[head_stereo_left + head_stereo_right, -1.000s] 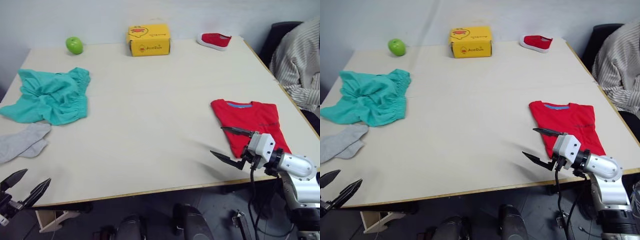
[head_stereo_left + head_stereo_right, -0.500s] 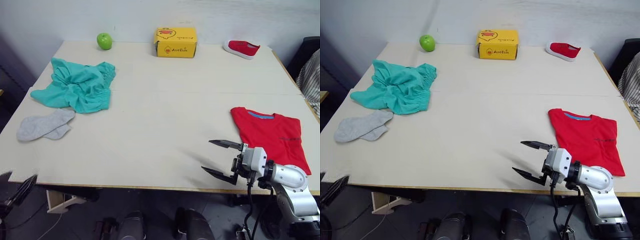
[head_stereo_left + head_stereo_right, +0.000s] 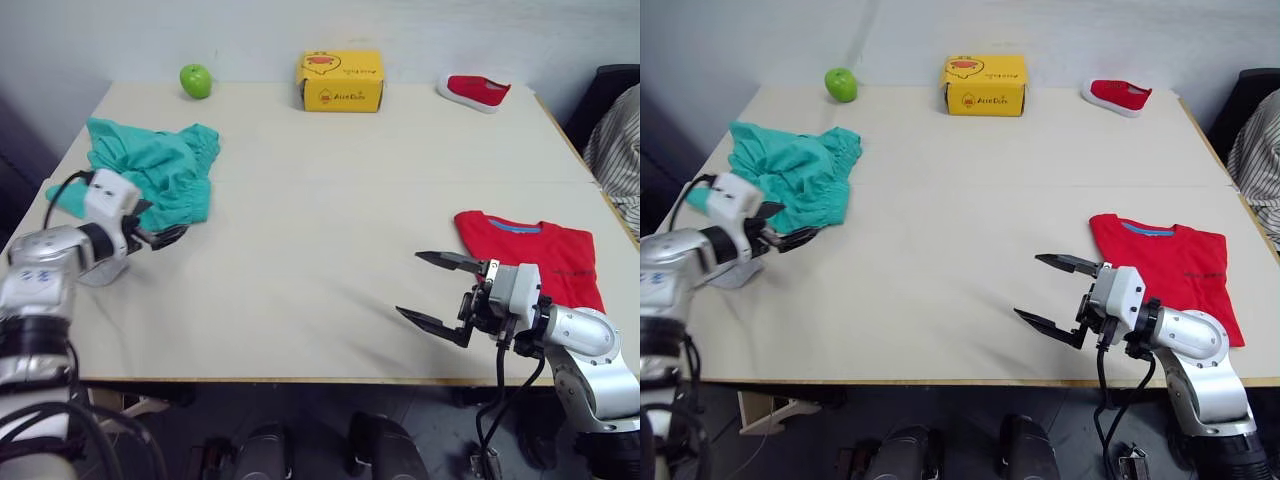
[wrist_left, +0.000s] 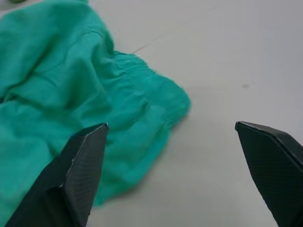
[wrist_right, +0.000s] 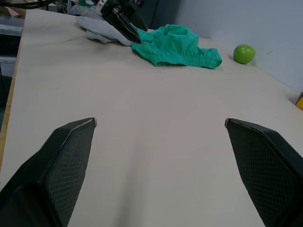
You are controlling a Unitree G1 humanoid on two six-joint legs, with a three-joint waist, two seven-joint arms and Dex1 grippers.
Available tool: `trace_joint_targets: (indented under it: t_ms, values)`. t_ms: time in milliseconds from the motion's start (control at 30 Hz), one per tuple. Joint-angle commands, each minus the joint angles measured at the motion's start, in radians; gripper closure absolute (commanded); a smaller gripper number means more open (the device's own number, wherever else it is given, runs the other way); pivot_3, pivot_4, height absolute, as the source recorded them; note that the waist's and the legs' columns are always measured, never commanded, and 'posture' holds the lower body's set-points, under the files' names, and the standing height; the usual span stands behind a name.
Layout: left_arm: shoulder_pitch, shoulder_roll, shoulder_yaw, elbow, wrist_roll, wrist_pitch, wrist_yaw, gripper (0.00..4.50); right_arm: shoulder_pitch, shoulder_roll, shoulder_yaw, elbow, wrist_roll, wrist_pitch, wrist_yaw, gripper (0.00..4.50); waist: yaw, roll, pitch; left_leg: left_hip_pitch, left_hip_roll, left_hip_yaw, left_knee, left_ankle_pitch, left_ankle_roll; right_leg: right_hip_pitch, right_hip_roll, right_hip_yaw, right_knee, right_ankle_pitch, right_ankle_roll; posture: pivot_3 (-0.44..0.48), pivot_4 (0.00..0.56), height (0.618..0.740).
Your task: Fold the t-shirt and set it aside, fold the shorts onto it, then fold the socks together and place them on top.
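A folded red t-shirt (image 3: 528,257) lies flat near the right edge of a pale desk (image 3: 320,200), its blue collar band toward the far side. Teal shorts (image 3: 150,170) sit crumpled near the left edge, the gathered waistband facing the middle of the desk. Grey socks (image 5: 102,29) lie just beside the shorts on the near side, largely hidden behind the left arm in the head views.

The left tool (image 3: 158,238) hovers at the near edge of the shorts, its two black fingers spread wide with nothing between them; in its wrist view one finger (image 4: 75,165) stands over the teal fabric and the other over bare desk. The right tool (image 3: 1050,295) hangs above bare desk just left of the t-shirt, near the front edge, its fingers also spread wide and holding nothing.

Along the far edge stand a green apple (image 3: 196,80) on the left, a yellow cardboard box (image 3: 340,81) in the middle and a small red shoe (image 3: 476,91) on the right. A person's striped sleeve (image 3: 615,140) shows beyond the desk's right edge, next to a dark chair (image 3: 597,95).
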State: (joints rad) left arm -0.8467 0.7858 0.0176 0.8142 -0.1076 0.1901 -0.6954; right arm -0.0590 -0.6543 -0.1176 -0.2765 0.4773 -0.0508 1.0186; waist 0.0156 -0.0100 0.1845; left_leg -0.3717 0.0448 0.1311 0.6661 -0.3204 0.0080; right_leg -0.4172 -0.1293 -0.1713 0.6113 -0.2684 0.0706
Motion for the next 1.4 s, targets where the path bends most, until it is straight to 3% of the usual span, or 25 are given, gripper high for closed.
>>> trace_joint_targets:
  t_ms: [33, 67, 167, 400, 567, 800, 867, 967, 1067, 1133, 1300, 1400]
  values:
    - [-0.125, -0.026, -0.035, 0.268, 0.102, -0.096, 0.082, 0.0, 0.025, -0.001, -0.02, -0.058, 0.002, 0.01, -0.026, 0.05, -0.009, -0.002, 0.0, 0.0, 0.0, 0.003, 0.0, -0.001, 0.001, -0.001, 0.0, 0.0, -0.001, 0.0, 0.0, 0.0, 0.15, 0.74]
    - [-0.154, -0.035, -0.049, 0.328, 0.127, -0.101, 0.098, 0.0, 0.033, 0.0, -0.025, -0.069, 0.002, 0.016, -0.036, 0.05, -0.015, -0.002, 0.001, 0.0, 0.0, 0.004, -0.001, -0.001, 0.001, -0.001, 0.0, 0.001, -0.002, 0.0, 0.0, 0.0, 0.15, 0.74]
    - [-0.205, -0.055, -0.045, 0.446, 0.155, -0.09, 0.147, 0.57, 0.051, 0.001, -0.041, -0.092, 0.001, 0.027, -0.069, 0.0, -0.022, -0.005, 0.002, 0.0, 0.0, 0.011, -0.001, -0.003, 0.001, -0.002, 0.0, 0.003, -0.002, -0.001, 0.002, 0.0, 0.15, 0.74]
    - [-0.24, -0.092, 0.035, 0.504, 0.125, -0.183, 0.135, 2.75, 0.101, 0.005, -0.069, -0.124, -0.011, 0.021, -0.125, 0.0, -0.021, -0.009, 0.003, 0.005, 0.003, 0.012, 0.001, -0.002, 0.002, -0.002, -0.001, 0.011, 0.002, 0.0, 0.004, 0.0, 0.15, 0.74]
    - [-0.301, -0.125, 0.062, 0.482, 0.113, -0.309, 0.025, 4.35, 0.138, 0.001, -0.094, -0.107, -0.023, 0.002, -0.134, 0.0, -0.017, -0.014, 0.005, 0.001, 0.003, 0.012, 0.003, -0.001, 0.003, -0.01, -0.003, 0.014, 0.011, 0.001, 0.003, 0.0, 0.15, 0.74]
    - [-0.367, -0.214, 0.047, 0.305, 0.039, -0.347, -0.378, 4.43, 0.162, -0.044, -0.172, -0.04, -0.026, -0.019, -0.094, 0.0, -0.012, -0.015, 0.006, -0.005, 0.002, 0.015, 0.014, -0.004, 0.007, -0.01, -0.003, 0.014, 0.01, 0.002, 0.005, 0.0, 0.15, 0.74]
    - [-0.29, -0.216, -0.006, 0.109, 0.027, -0.317, -0.488, 4.43, 0.188, -0.059, -0.195, -0.045, -0.026, -0.019, -0.079, 0.0, -0.016, -0.015, 0.006, -0.005, 0.001, 0.016, 0.014, -0.005, 0.008, -0.01, -0.003, 0.015, 0.01, 0.002, 0.005, 0.0, 0.15, 0.74]
    - [-0.126, -0.198, -0.07, -0.292, -0.044, -0.093, -0.595, 4.43, 0.221, -0.07, -0.237, -0.05, -0.015, -0.012, -0.073, 0.0, -0.025, -0.015, 0.006, -0.004, 0.001, 0.015, 0.014, -0.006, 0.006, -0.011, -0.001, 0.016, 0.01, 0.002, 0.005, 0.0, 0.15, 0.74]
    - [0.031, -0.209, -0.122, -0.688, -0.139, 0.163, -0.587, 4.43, 0.258, -0.078, -0.273, -0.037, -0.02, -0.017, -0.055, 0.0, -0.029, -0.015, 0.007, -0.003, 0.002, 0.015, 0.014, -0.006, 0.005, -0.011, 0.0, 0.018, 0.011, 0.002, 0.005, 0.0, 0.15, 0.74]
    - [0.098, -0.252, -0.143, -0.833, -0.175, 0.266, -0.528, 4.43, 0.271, -0.078, -0.283, -0.028, -0.023, -0.015, -0.053, 0.0, -0.02, -0.015, 0.007, -0.002, 0.004, 0.014, 0.016, -0.005, 0.005, -0.011, 0.0, 0.02, 0.013, 0.002, 0.005, 0.0, 0.15, 0.74]
    - [0.185, -0.412, -0.183, -0.899, -0.187, 0.344, -0.354, 4.43, 0.285, -0.076, -0.276, -0.031, -0.025, 0.021, -0.064, 0.0, -0.006, -0.015, 0.007, 0.002, 0.003, 0.014, 0.017, -0.005, 0.01, -0.007, -0.004, 0.029, 0.01, 0.005, 0.006, 0.0, 0.15, 0.74]
    - [0.221, -0.44, -0.205, -0.86, -0.158, 0.292, -0.32, 3.86, 0.281, -0.074, -0.26, -0.039, -0.036, 0.03, -0.073, 0.0, -0.003, -0.015, 0.007, 0.001, 0.003, 0.014, 0.017, -0.005, 0.009, -0.008, -0.004, 0.032, 0.01, 0.005, 0.005, 0.0, 0.15, 0.74]
